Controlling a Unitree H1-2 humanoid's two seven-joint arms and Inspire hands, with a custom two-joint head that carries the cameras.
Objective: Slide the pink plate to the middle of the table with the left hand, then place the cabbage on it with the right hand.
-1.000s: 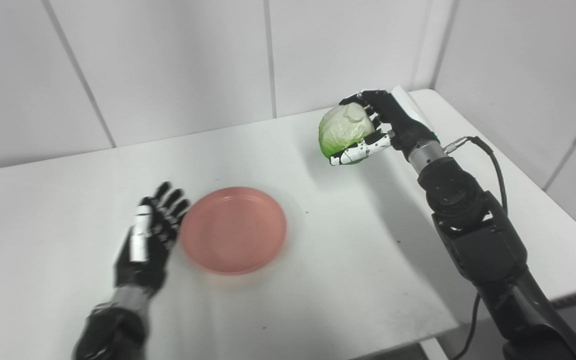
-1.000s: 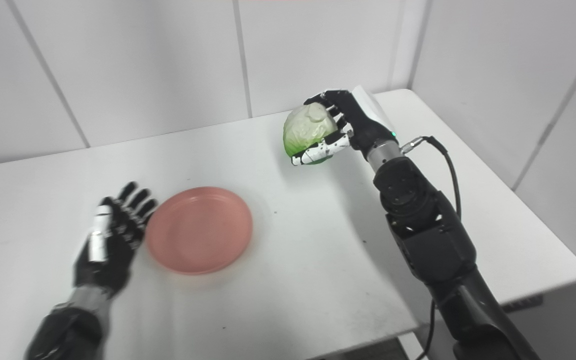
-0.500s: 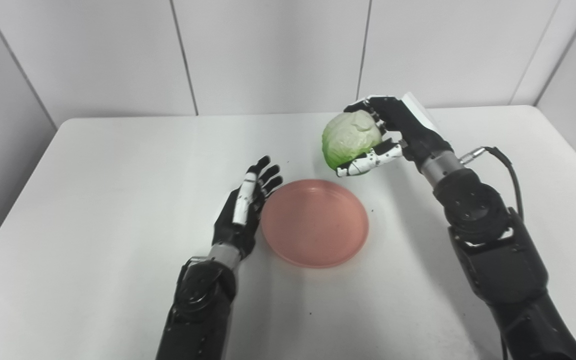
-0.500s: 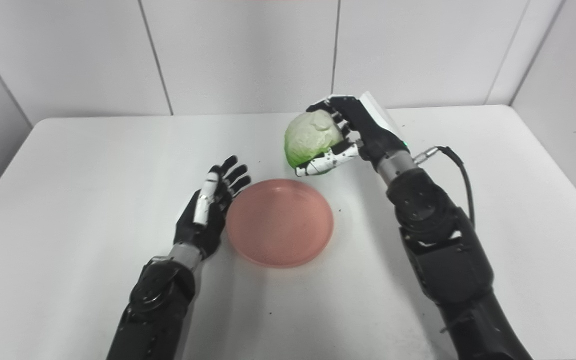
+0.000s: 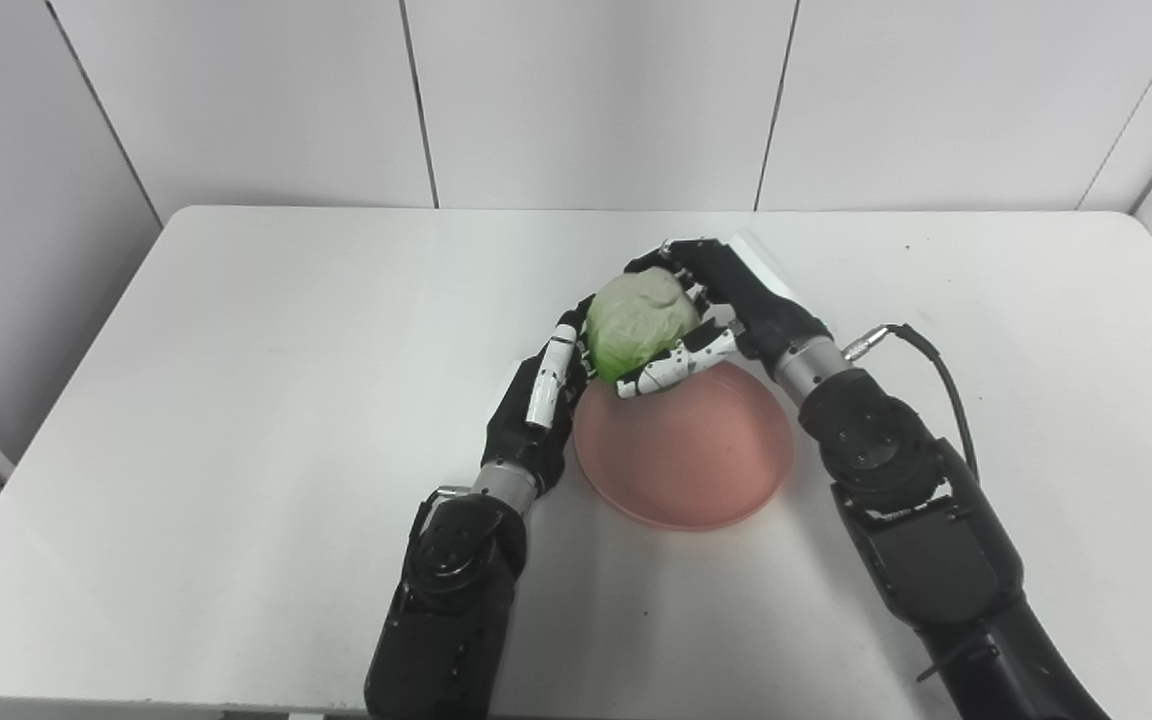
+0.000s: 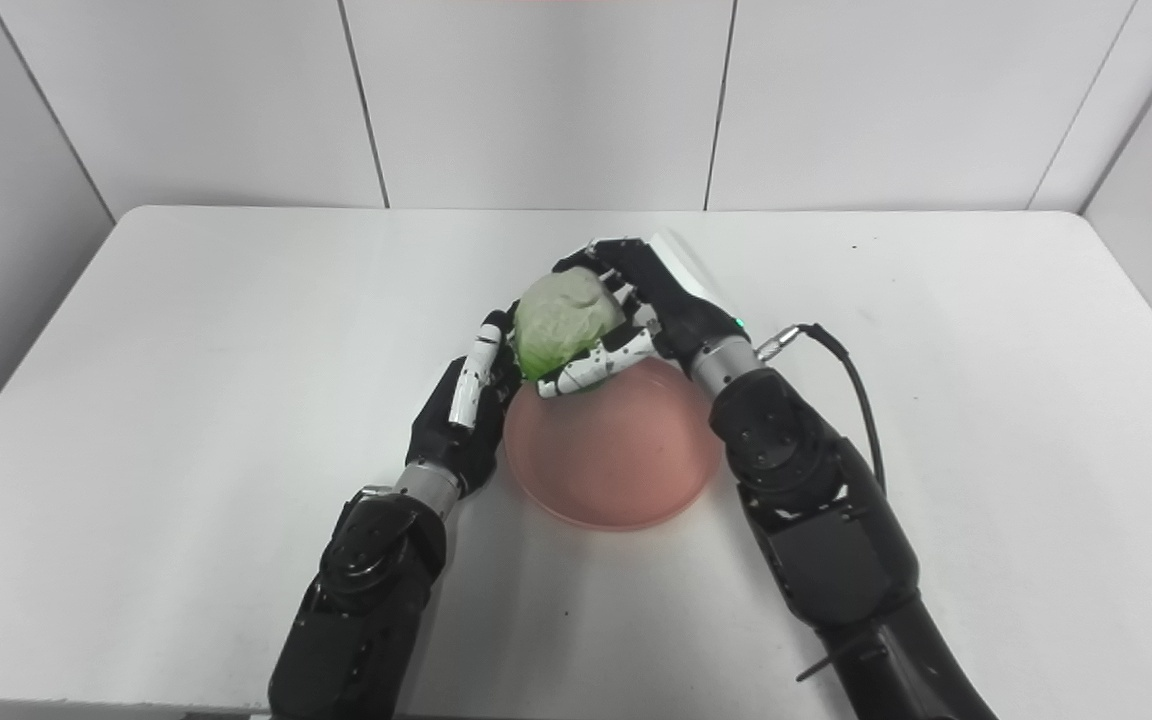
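The right hand point(image 5: 726, 305) is wrapped around the cabbage point(image 5: 638, 322): its fingers point(image 5: 681, 262) curl over the top and far side of the head, and its thumb point(image 5: 676, 364) runs underneath the green lower part. The cabbage is carried clear of the bench point(image 5: 236, 350), in the air over the far rim of the pink plate point(image 5: 686, 450). From these views it cannot be told whether the cabbage touches the plate; it appears to hang just above it.

The pink plate lies flat on the bench, directly below and on the near side of the right hand, between the two forearms. Its far edge is hidden behind the cabbage and the right thumb.

The left hand point(image 6: 461, 405) holds nothing. It stands on edge just beside the left rim of the plate, fingers extended and loosely apart, pointing away from the robot. Whether the palm touches the rim cannot be told. The fingertips point(image 6: 492, 327) of the left hand reach up to the left side of the cabbage; contact there cannot be confirmed either.

A black cable point(image 5: 941, 375) loops out from the right wrist over the bench, on the outer side of the right hand.
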